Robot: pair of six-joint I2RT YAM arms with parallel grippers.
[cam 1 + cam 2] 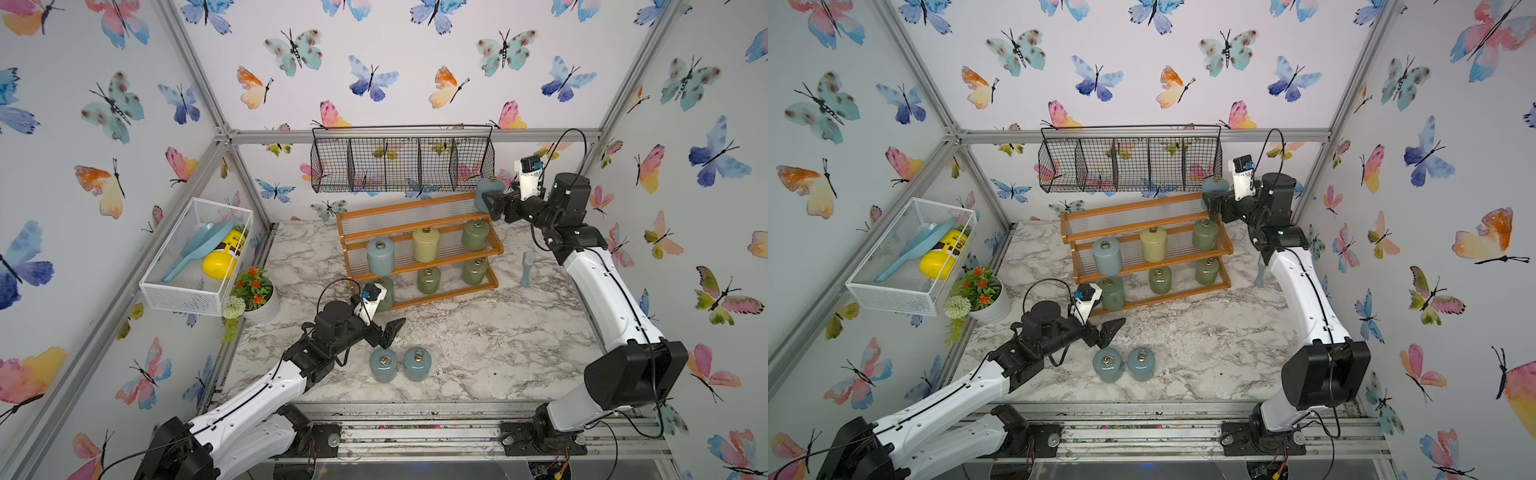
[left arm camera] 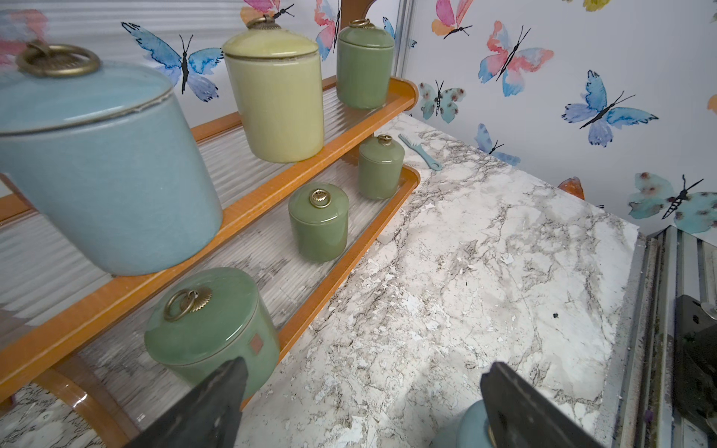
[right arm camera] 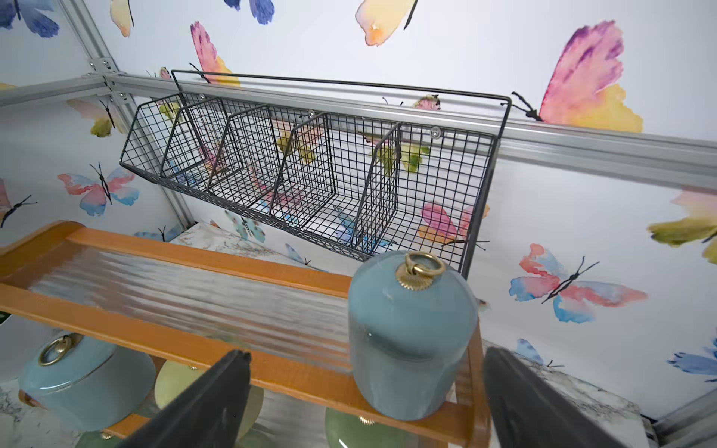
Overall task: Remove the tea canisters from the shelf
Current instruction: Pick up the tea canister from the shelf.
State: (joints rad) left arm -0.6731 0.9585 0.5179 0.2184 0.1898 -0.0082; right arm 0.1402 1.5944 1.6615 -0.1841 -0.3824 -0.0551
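Left claw (image 1: 392,332) gapes empty (near two blue-grey canisters (image 1: 383,365)); right claw (image 3: 366,388) stands wide open just short of the top-shelf canister (image 3: 411,333).

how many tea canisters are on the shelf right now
7: top tier, one blue-grey at its right end; middle tier, blue-grey, yellow, green; bottom tier, three green, one partly behind the left arm.

OCCLUDED: sage canister (image 1: 389,301), bottom tier, partly behind left wrist camera (image 1: 372,297) | CROPPED: blue canister (image 2: 471,430) at left wrist view edge | OCCLUDED: comb (image 1: 1260,272) partly behind right arm (image 1: 1304,286)
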